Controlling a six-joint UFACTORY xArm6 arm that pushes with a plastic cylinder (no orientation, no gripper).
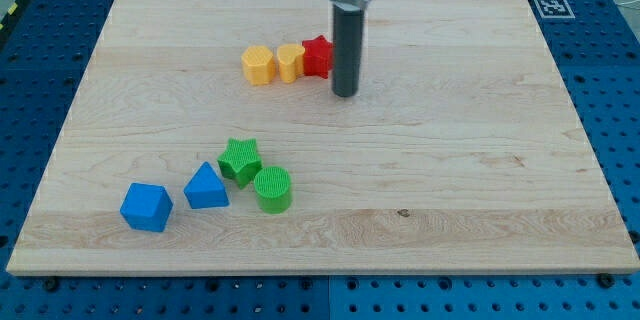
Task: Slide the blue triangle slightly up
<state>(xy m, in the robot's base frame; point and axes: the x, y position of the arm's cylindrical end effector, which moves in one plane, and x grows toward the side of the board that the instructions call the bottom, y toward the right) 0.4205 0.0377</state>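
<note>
Seven blocks lie on the wooden board [480, 160]: two blue, two green, two yellow, one red. The rod [346, 45] stands upright; my tip [345, 94] rests just right of the red star [318, 56], which ends a touching row with the yellow blocks [259, 64] [290, 62]. There is no gripper, only the rod.

The blue triangle [206, 187] sits lower left, well apart from my tip, between the blue cube [146, 207] and the green star [240, 159]; the green cylinder [272, 189] is beside the green star. A blue pegboard [600, 70] surrounds the board.
</note>
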